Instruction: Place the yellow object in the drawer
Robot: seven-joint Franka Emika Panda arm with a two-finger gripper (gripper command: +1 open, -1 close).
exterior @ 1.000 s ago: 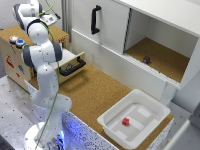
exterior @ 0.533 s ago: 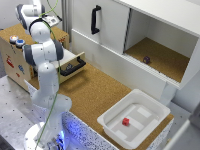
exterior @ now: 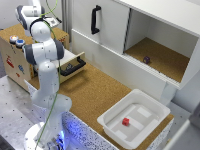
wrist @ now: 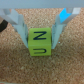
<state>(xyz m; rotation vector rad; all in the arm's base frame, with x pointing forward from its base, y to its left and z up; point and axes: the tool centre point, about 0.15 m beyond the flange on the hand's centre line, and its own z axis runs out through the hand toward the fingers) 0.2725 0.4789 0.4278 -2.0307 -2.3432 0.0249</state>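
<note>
In the wrist view my gripper (wrist: pixel 40 48) has one finger (wrist: pixel 22 30) on each side of the yellow cube (wrist: pixel 40 42), pressed against its sides. The cube has dark letters on it and sits on or just above a cork surface. In the exterior view the arm (exterior: pixel 44 52) stands in front of the light wooden box (exterior: pixel 12 62) and bends over it. The arm's own links hide the gripper and cube there. The pale drawer (exterior: pixel 71 64) with its black bar handle (exterior: pixel 74 69) is pulled open from the box, beside the arm.
A white bin (exterior: pixel 136 95) holding a small red block (exterior: pixel 126 121) sits at the front right of the exterior view. The white cabinet has a door with a vertical black handle (exterior: pixel 94 20) and an open cork-floored compartment holding a small dark object (exterior: pixel 146 59). Small push buttons (exterior: pixel 16 41) stand on the box.
</note>
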